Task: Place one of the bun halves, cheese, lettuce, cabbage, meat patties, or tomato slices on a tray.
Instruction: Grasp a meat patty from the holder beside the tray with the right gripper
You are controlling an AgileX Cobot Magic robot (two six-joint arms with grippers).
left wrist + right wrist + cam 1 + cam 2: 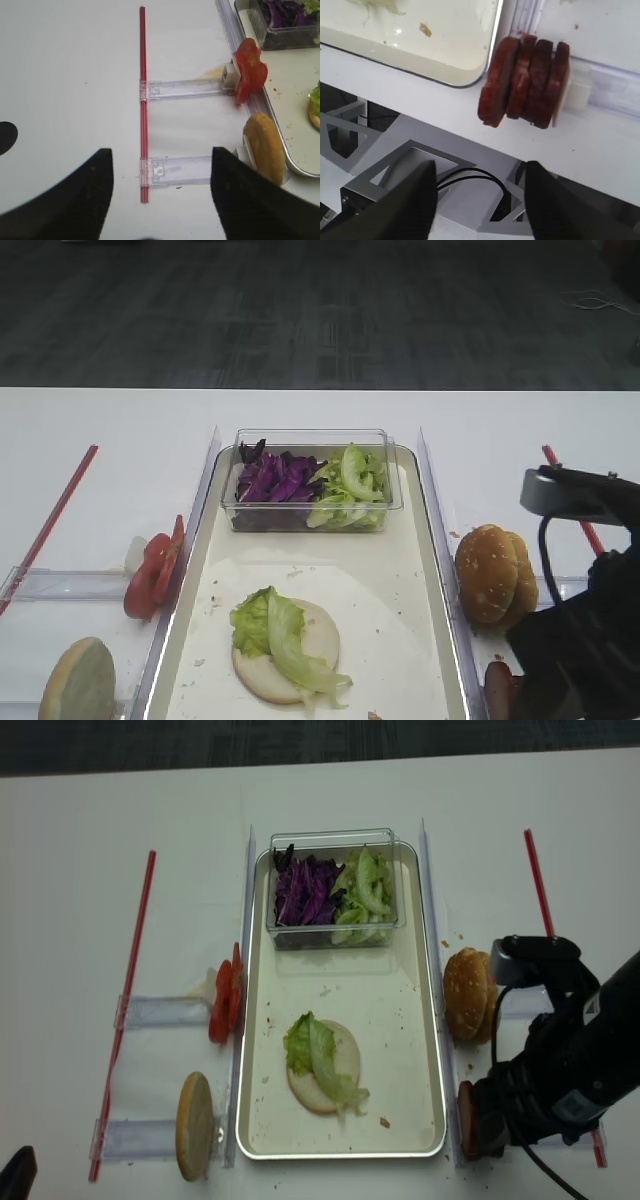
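On the cream tray (pixel 400 620) lies a bun half (pixel 322 638) with a lettuce (pixel 275 628) leaf on it. Several meat patties (pixel 525 82) stand on edge in a rack right of the tray. My right gripper (pixel 480 200) is open and empty, just short of them, over the table's front edge. Tomato slices (pixel 250 70) and another bun half (pixel 265 147) stand in racks left of the tray. My left gripper (pixel 160 200) is open and empty, left of that bun. Purple cabbage (pixel 275 480) and more lettuce fill the tub. No cheese is in view.
A clear tub (pixel 310 445) stands at the tray's far end. Two sesame buns (pixel 495 575) lean in a rack on the right. A red straw (pixel 143 100) lies along the left racks, and another red straw (pixel 540 885) on the right. My right arm (pixel 560 1070) covers the near right corner.
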